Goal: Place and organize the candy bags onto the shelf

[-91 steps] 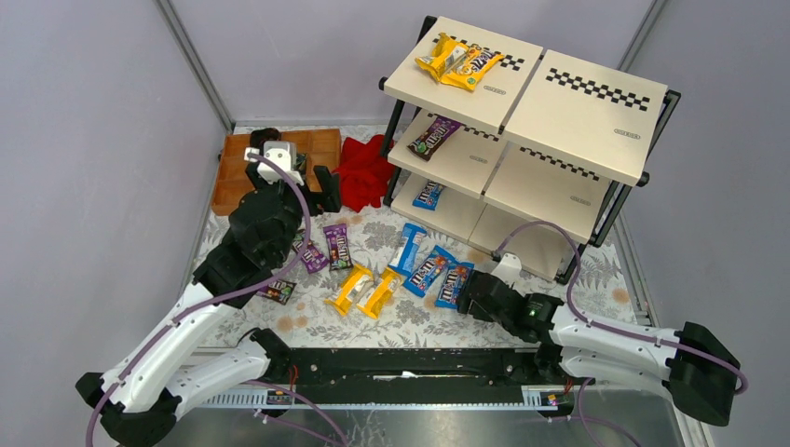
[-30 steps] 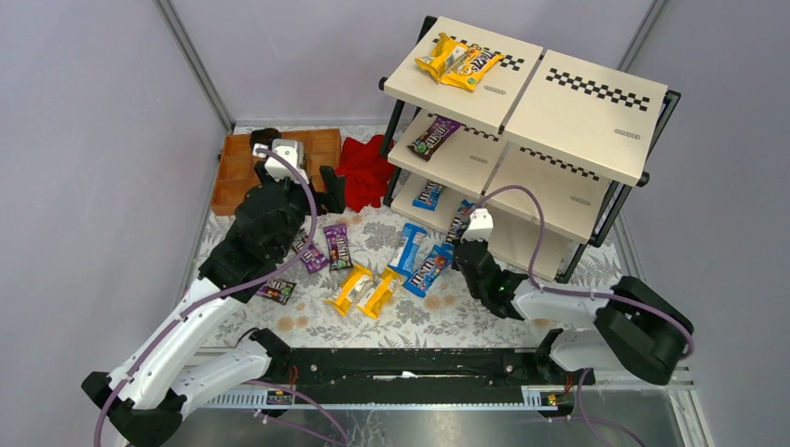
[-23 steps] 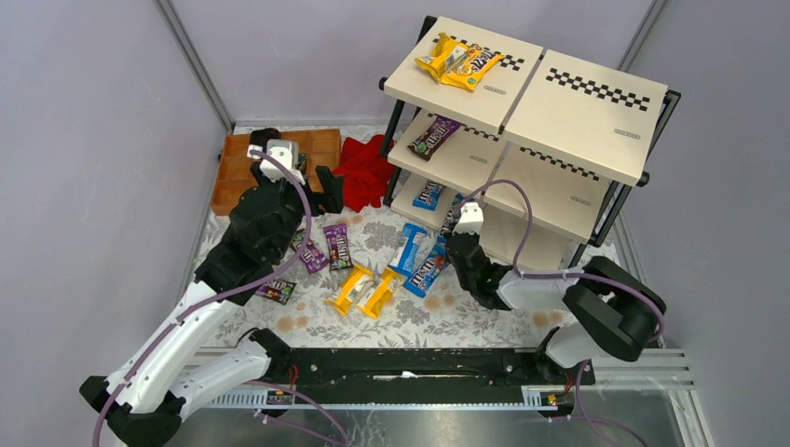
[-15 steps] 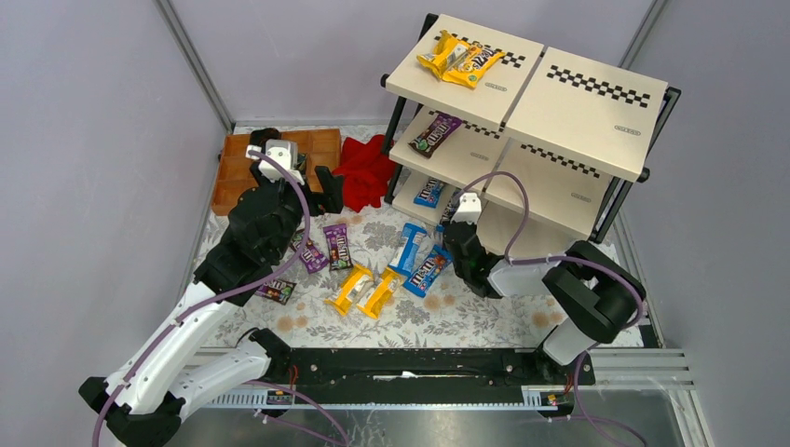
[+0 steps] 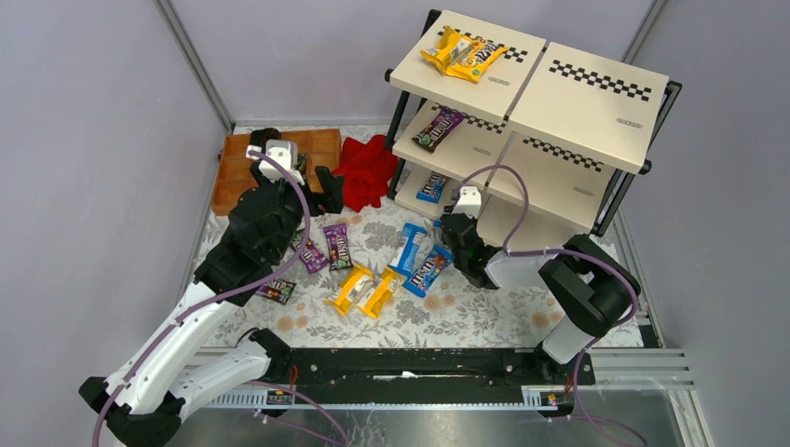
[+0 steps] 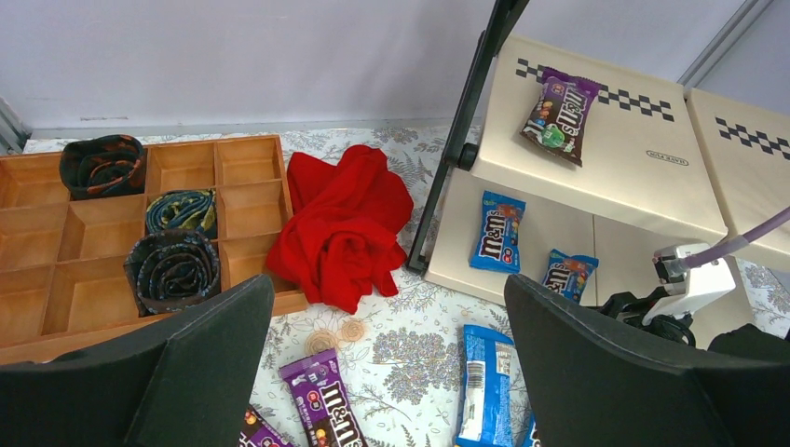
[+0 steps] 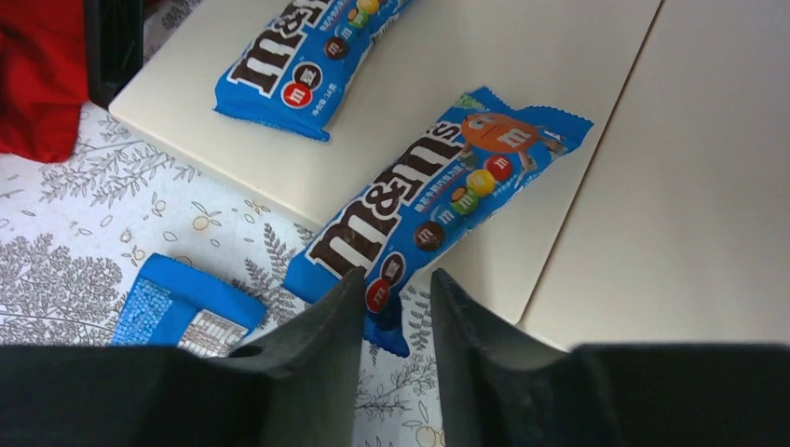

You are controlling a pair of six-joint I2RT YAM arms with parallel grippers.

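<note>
The shelf (image 5: pixel 578 102) stands at the back right. My right gripper (image 5: pixel 455 212) is at the front edge of its bottom tier. In the right wrist view its jaws (image 7: pixel 396 279) stand narrowly apart around the near end of a blue candy bag (image 7: pixel 438 200). That bag lies on the bottom board (image 7: pixel 671 186) and overhangs its edge. A second blue bag (image 7: pixel 298 60) lies further back. A purple bag (image 5: pixel 438 128) is on the middle tier and yellow bags (image 5: pixel 463 54) are on top. My left gripper (image 6: pixel 387 372) is wide open and empty above the table.
Purple (image 5: pixel 337 247), yellow (image 5: pixel 352 289), blue (image 5: pixel 407 249) and dark brown (image 5: pixel 278 291) bags lie loose on the floral cloth. A red cloth (image 5: pixel 365 172) and a brown compartment tray (image 5: pixel 228 182) holding rolled fabric sit at the back left. Walls close in all round.
My right gripper carried a blue bag from the table up to the bottom tier, where it now lies. The shelf shifted slightly away. The left arm barely moved.
</note>
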